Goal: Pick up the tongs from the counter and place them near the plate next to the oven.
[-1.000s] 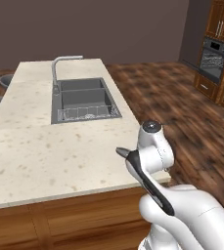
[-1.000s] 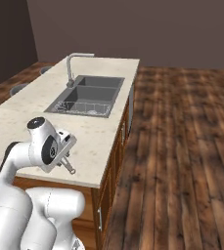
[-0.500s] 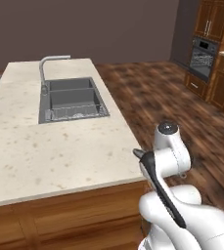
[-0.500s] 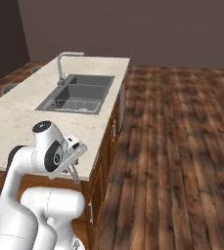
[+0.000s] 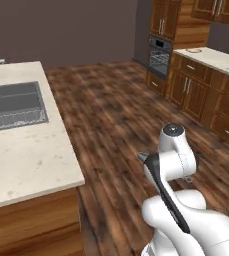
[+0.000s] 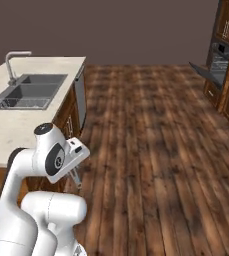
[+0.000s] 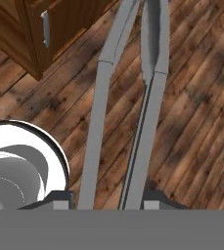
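Swinging round, the base has turned away from the counter (image 5: 26,160) since a moment ago; both base views have slid right, so the sink (image 6: 26,90) now sits off to the side and open wood floor (image 6: 156,130) lies ahead. That shift belongs to the cameras, not to the kitchen.

And the tongs (image 7: 128,112) are coming along for the ride! In the hand view their two grey arms run up from between the finger tips, out over the floorboards, and the gripper's fingers stand wide apart on either side of them. In the right base view a thin grey end pokes down beneath the hand.

So the pickup looks done. The carry is what's on now, I'd say. Across the room stands the oven (image 5: 159,56), black and steel between brown cabinets (image 5: 196,85), with a light worktop (image 5: 213,56) beside it. Something small and round sits on that worktop; it may be the plate (image 5: 193,50), though it is too small to be sure.

Left to do, as I judge it: cross the floor, reach over that worktop, and set the tongs down beside the plate.
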Robot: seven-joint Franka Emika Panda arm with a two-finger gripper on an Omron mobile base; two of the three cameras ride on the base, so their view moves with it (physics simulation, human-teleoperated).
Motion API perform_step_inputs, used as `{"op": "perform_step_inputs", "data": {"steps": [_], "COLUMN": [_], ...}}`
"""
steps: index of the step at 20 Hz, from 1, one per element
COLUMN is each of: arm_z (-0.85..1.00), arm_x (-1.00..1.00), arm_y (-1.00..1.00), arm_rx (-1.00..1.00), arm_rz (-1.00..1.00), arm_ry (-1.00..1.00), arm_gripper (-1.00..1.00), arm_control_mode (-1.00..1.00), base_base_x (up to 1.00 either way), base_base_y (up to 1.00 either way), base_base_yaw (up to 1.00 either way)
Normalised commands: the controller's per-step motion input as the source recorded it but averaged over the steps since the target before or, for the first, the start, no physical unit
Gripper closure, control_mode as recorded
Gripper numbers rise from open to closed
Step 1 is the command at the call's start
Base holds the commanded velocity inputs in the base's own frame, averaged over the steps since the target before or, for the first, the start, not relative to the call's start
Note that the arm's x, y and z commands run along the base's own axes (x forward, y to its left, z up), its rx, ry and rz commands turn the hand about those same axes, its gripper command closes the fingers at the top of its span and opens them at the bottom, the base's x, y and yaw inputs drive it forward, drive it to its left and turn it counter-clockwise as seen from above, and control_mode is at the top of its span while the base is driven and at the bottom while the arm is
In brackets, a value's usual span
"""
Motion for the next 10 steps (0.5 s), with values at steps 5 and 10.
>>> {"op": "perform_step_inputs", "data": {"steps": [5, 10], "arm_z": [0.0, 0.0], "arm_x": [0.0, 0.0], "arm_y": [0.0, 0.0], "arm_rx": [0.0, 0.0], "arm_rz": [0.0, 0.0], "arm_ry": [0.0, 0.0], "arm_gripper": [1.0, 1.0], "arm_control_mode": [1.0, 1.0], "base_base_x": [0.21, 0.74], "base_base_y": [-0.5, -0.02], "base_base_yaw": [-0.47, -0.34]}}
